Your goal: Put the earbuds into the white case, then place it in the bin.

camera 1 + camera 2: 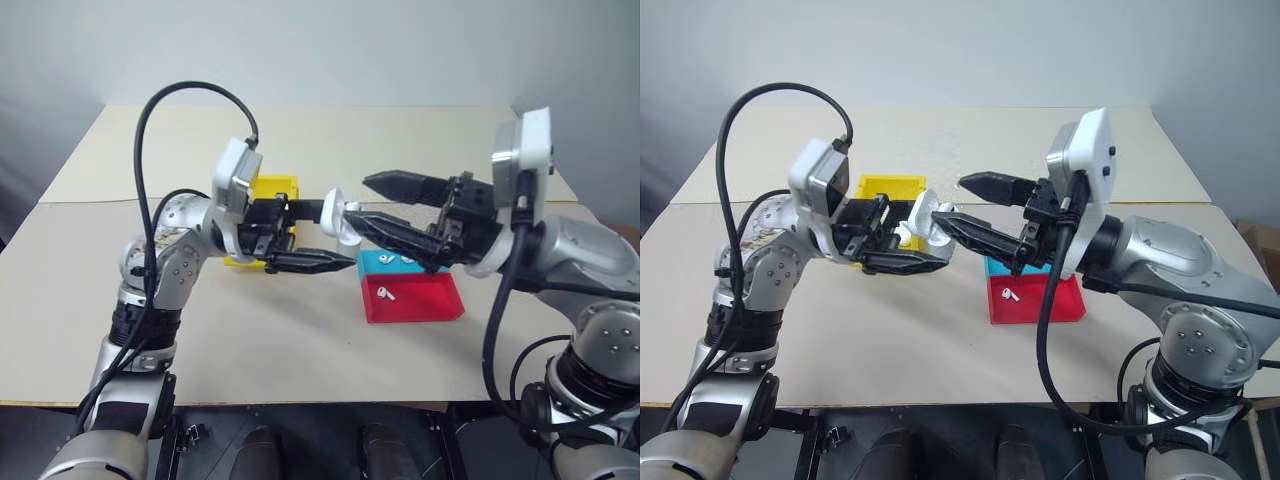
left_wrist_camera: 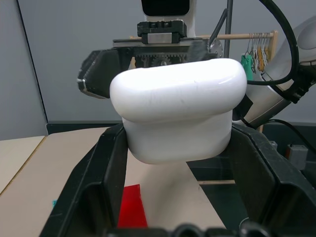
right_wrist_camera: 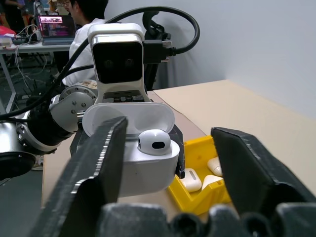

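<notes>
Mid-frame in the head view, our left gripper [image 1: 300,240] pinches the small glossy white flip-lid case [image 1: 345,222], lid up, one tiny white earbud [image 3: 153,141] seated. Our right gripper [image 1: 395,210] hangs spread beside it. We judge it light, rigid and slippery, so we grip its flat sides, not the hinge.

A glossy white case [image 3: 143,158], its hinged lid flipped open, hangs above the counter [image 1: 300,340], upright, with one white earbud [image 3: 153,141] seated in it. Behind it sits the yellow bin [image 1: 275,187], open-topped, holding several closed white cases alike. Another small white earbud [image 1: 386,293] lies in the shallow red tray [image 1: 420,300].
</notes>
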Robot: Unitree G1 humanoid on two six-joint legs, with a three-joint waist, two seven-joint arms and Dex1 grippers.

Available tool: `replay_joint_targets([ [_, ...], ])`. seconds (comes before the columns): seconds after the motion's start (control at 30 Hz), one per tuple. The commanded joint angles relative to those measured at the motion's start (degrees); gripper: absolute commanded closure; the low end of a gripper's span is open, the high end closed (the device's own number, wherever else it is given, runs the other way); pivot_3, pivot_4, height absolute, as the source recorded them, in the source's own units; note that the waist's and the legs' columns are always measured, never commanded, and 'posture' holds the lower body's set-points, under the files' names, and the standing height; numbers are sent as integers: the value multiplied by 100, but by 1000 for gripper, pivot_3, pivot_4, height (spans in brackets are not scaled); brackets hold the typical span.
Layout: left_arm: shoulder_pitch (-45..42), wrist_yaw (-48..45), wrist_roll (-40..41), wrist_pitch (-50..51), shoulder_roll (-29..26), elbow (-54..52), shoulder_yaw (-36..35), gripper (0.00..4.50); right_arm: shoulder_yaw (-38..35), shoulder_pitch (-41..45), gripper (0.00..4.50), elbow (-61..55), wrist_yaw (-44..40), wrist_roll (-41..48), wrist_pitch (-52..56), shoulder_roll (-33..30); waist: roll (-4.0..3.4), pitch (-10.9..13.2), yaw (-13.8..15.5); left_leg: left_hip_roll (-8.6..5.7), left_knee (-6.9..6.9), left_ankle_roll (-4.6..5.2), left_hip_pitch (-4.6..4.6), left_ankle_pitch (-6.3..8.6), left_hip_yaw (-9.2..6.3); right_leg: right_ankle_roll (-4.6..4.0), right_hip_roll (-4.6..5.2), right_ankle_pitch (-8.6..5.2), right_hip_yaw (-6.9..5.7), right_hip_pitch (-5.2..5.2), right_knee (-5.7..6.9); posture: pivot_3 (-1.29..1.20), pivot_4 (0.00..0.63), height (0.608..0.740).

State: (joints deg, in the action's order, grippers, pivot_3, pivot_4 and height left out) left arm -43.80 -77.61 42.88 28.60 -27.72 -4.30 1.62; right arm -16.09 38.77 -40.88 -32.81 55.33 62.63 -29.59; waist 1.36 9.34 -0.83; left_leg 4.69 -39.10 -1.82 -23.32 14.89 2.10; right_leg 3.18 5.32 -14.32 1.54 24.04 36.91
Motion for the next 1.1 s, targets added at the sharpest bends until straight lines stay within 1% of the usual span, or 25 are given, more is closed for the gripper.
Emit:
replay_joint_targets([
  [0.03, -58, 24, 61, -116, 5, -153, -146, 1734, -271, 146, 451, 161, 122, 445, -231, -193, 0, 0, 2, 0, 0, 0, 0, 0, 0, 0, 0, 0, 0, 0, -1, 0, 150, 740],
  [0.13, 7, 7, 35, -116, -65, -180, -185, 1734, -595, 359, 451, 679, 63, 680, -325, -569, 0, 0, 3, 0, 0, 0, 0, 0, 0, 0, 0, 0, 0, -1, -2, 0, 150, 740],
  [0.17, 33, -9, 27, -120, -115, -219, -203, 1734, -544, 413, 451, 928, -152, 499, -351, -899, 0, 0, 5, 0, 0, 0, 0, 0, 0, 0, 0, 0, 0, -2, -4, 0, 150, 740],
  [0.2, 53, -18, 54, -97, -164, -267, -238, 1734, -288, 426, 451, 1200, -551, 72, -535, -1358, -1, 1, 15, 0, 0, 0, 0, 0, 0, 0, 0, 0, 0, -2, -7, 0, 150, 740],
  [0.23, 64, -15, 84, -73, -198, -308, -263, 1734, 14, 424, 451, 1438, -935, -334, -760, -1772, -1, 1, 18, -1, 1, 0, 0, 0, 2, 0, 2, 0, 1, -1, -15, 0, 150, 740],
  [0.27, 77, 5, 133, -41, -227, -364, -294, 1734, 518, 458, 451, 1764, -1451, -885, -1109, -2255, -2, 1, 15, 0, 8, 1, 1, 0, 2, 0, 0, 0, -1, -3, -17, 0, 150, 740],
  [0.3, 99, 34, 174, -21, -242, -436, -312, 1734, 1169, 541, 451, 2137, -2024, -1564, -1629, -2692, -2, 2, 10, 0, 8, 2, 1, 1, 2, 0, 1, 0, 0, -2, -19, 0, 150, 740],
  [0.33, 116, 68, 186, -19, -236, -501, -314, 1734, 1813, 717, 451, 2539, -2508, -2234, -2166, -2983, -1, 1, 5, -1, 9, 2, 1, 1, 12, 0, 1, 0, 10, 6, -27, 0, 150, 740],
  [0.37, 150, 100, 204, -17, -224, -579, -322, 1734, 2502, 1014, 451, 3003, -2955, -2957, -2689, -3147, -2, 1, -27, 0, 10, 3, 4, 2, 12, 1, -1, -1, 11, 2, -32, 0, 150, 740],
  [0.4, 177, 125, 215, -16, -207, -634, -326, 1734, 2996, 1291, 451, 3406, -3296, -3482, -3086, -3173, -2, 1, -45, 0, 8, 3, 8, 2, 19, 1, 0, -1, 17, 5, -46, 0, 150, 740],
  [0.43, 202, 168, 205, -28, -172, -680, -322, 1734, 3466, 1629, 451, 3921, -3692, -3989, -3575, -3077, -2, 1, -81, 0, 11, 3, 11, 2, 29, 1, -1, -1, 29, 9, -45, 0, 150, 740],
  [0.5, 242, 248, 182, -48, -112, -727, -318, 1734, 4086, 2156, 451, 4816, -4328, -4698, -4419, -2807, -3, 2, -152, 0, 10, 3, 17, 2, 38, 2, -1, -1, 39, 11, -37, 0, 150, 740],
  [0.57, 301, 330, 145, -77, -71, -782, -317, 1734, 4539, 2612, 451, 5763, -4814, -5284, -5275, -2461, -2, 2, -184, 0, 12, 2, 17, 1, 40, 1, -2, -1, 40, 13, -36, 0, 150, 740],
  [0.63, 359, 400, 136, -92, -44, -854, -311, 1734, 4781, 2918, 451, 6591, -5113, -5672, -5966, -2133, -3, 2, -180, 0, 14, 2, 15, 1, 42, 2, -2, -1, 42, 18, -35, 0, 150, 740],
  [0.73, 478, 529, 177, -74, -36, -1030, -343, 1734, 4984, 3249, 1069, 7676, -5365, -6138, -6874, -1708, -3, 3, -172, 0, 14, -9, 8, -5, 45, 4, 0, 1, 41, 19, -20, 0, 150, 740],
  [0.8, 561, 619, 196, -62, -54, -1146, -380, 1734, 5012, 3459, 1716, 8339, -5288, -6413, -7280, -1422, -4, 3, -156, 0, 14, -35, 6, -20, 48, 5, 2, 2, 40, 19, -22, 0, 150, 740],
  [0.93, 679, 737, 230, -52, -109, -1294, -440, 1734, 5168, 3839, 1716, 9540, -4903, -7086, -8136, -930, -5, 4, -153, 1, 13, -35, 8, -20, 48, 6, 2, 2, 38, 19, -17, 0, 150, 740],
  [1.07, 700, 828, 269, -55, -167, -1345, -478, 1734, 5145, 4090, 1716, 10348, -4773, -7462, -8492, -555, -6, 4, -165, 1, 14, -35, 14, -20, 50, 6, 1, 2, 39, 16, -14, 0, 150, 740],
  [1.1, 692, 848, 277, -55, -178, -1348, -483, 1734, 5128, 4131, 2100, 10490, -4727, -7546, -8576, -500, -6, 5, -167, 1, 14, -37, 14, -21, 50, 5, 1, 2, 40, 17, -13, 0, 150, 740],
])
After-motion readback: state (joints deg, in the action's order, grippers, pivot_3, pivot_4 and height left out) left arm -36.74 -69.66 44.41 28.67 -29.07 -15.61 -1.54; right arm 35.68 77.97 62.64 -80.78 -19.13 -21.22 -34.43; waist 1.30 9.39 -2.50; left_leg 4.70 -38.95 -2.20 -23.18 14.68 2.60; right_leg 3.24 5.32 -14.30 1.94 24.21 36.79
